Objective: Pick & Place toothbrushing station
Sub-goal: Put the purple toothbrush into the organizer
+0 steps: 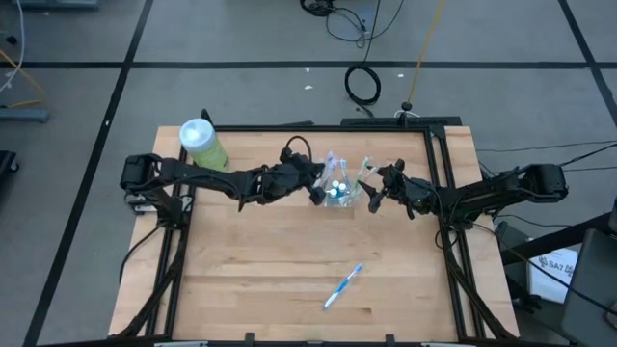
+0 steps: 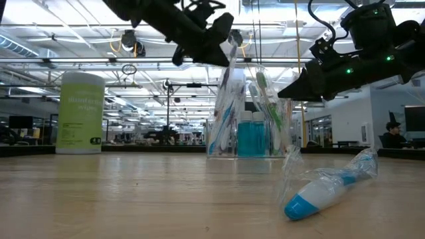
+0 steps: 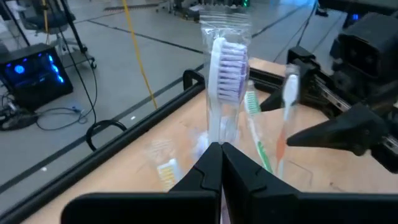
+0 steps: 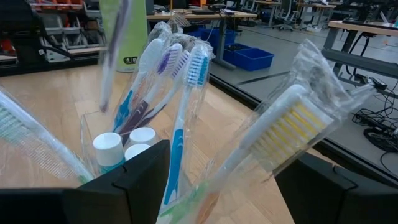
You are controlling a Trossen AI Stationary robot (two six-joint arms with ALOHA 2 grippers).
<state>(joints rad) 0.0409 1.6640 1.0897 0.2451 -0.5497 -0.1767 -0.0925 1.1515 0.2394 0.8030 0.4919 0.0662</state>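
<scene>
Toothbrushes: one wrapped blue one lies alone near the table's front edge, unplaced. Farther back, the left gripper, clenched on a wrapped purple-bristled brush, lowers it into the clear cup; release comes next. Right gripper waits spread beside the cup

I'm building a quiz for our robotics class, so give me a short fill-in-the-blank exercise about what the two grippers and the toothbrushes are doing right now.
1. The left gripper is shut on a wrapped toothbrush with ____ bristles.
2. The right gripper, beside the clear cup, has its jaws ____.
3. One wrapped blue-and-white toothbrush lies flat on the ____, apart from the cup.
4. The large green canister stands on the side of the ____ arm.

Missing words: purple; open; table; left
</scene>
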